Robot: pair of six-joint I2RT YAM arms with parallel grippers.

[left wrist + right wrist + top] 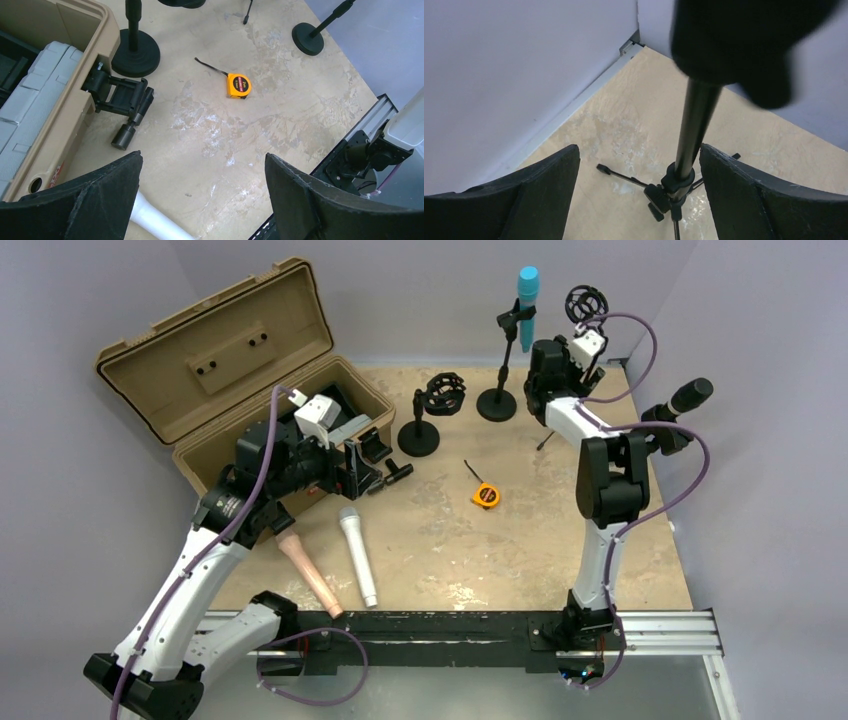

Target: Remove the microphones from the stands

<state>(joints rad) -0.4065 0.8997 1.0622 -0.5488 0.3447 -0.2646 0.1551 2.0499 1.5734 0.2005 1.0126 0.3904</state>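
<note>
Right wrist view shows the right claw (636, 150) spread wide and gripping nothing. Its two fingers stand either side of the slim pole of a tripod stand (693, 120), apart from it on both sides. Above the pole, close to the lens, sits a blurred dark mass (734, 40) (too soft to tell whether it is a microphone or only a holder).

From overhead, that claw is at the far right of the table (440, 550), just under a ring-shaped cradle (585, 302) that seems to top the same stand. Just to its left, a blue microphone (527, 290) stands upright in the clip of a round-footed stand (497, 403). To its right, a black microphone (690, 395) juts out at a slant, its support mostly hidden behind the arm.

Further out, a white microphone (357, 555) and a tan microphone (308, 572) lie flat near the left arm, and a tape measure (238, 85) sits mid-table. The left claw (201, 157) hovers released and empty over bare table beside the open case (250, 350).

By my judgement, the removal has not begun. The blue and black microphones both sit in their mounts and no finger touches either. Closing on a microphone body, drawing it free and setting it down are all left to do. Which microphone is meant I cannot tell.
</note>
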